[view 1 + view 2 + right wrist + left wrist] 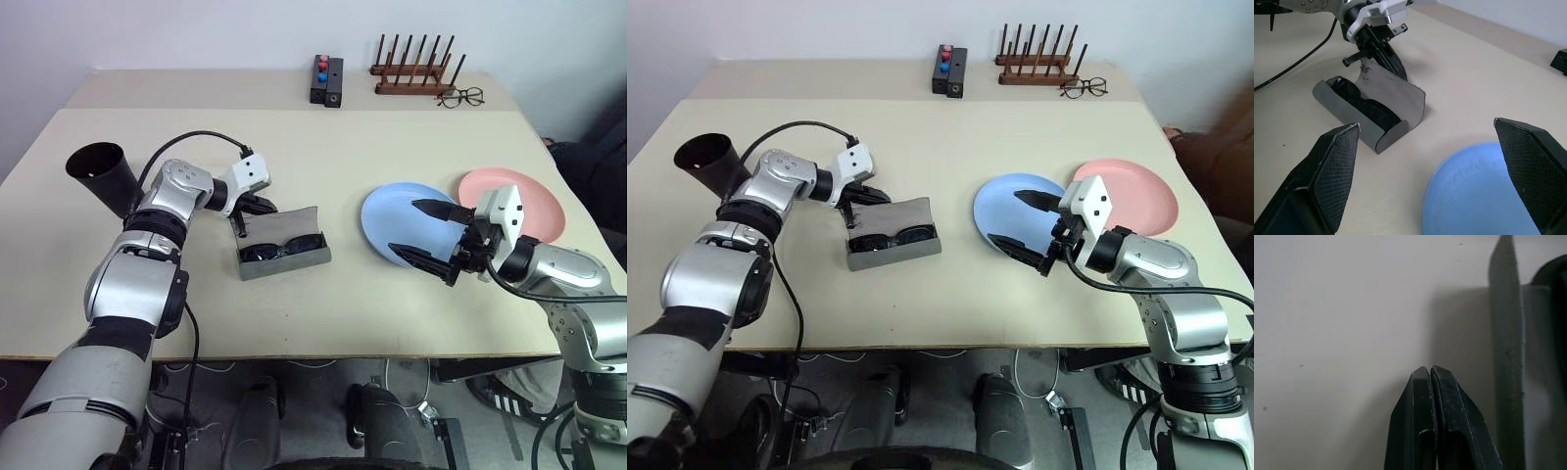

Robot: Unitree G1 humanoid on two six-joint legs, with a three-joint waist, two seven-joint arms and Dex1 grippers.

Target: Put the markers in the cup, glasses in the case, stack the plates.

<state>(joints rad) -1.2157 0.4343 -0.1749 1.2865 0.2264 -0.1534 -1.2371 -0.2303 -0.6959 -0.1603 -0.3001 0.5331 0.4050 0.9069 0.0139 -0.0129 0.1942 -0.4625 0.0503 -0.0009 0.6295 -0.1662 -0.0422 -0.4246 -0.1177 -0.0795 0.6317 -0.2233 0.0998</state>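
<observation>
Left end effector (870, 197): fingers pressed together with nothing between them, tip down at the back of the case's raised lid, left of centre in the head view.
Right end effector (428, 240): fingers spread wide and empty, hovering over the near edge of the blue plate, right of centre.
Case (284, 252): grey, hinged, lying open on the counter; the lid stands up behind the tray. It looks like a stiff, light shell, so a push on the lid's top edge should fold it down; pushed low, the whole case would likely slide on the smooth counter.
Glasses (1367, 105): black sunglasses already lying inside the tray; lenses scratch easily, so the lid is best closed without forcing.
Blue plate (1010, 212): flat on the counter, shallow, rigid, probably slippery; the only hold is a pinch across the rim.
Pink plate (534, 201): just beside the blue one, further right, its edge behind it.
Cup (105, 173): black, standing upright, upper left of the counter; light, likely to tip if knocked.
Markers: cannot be made out.
</observation>
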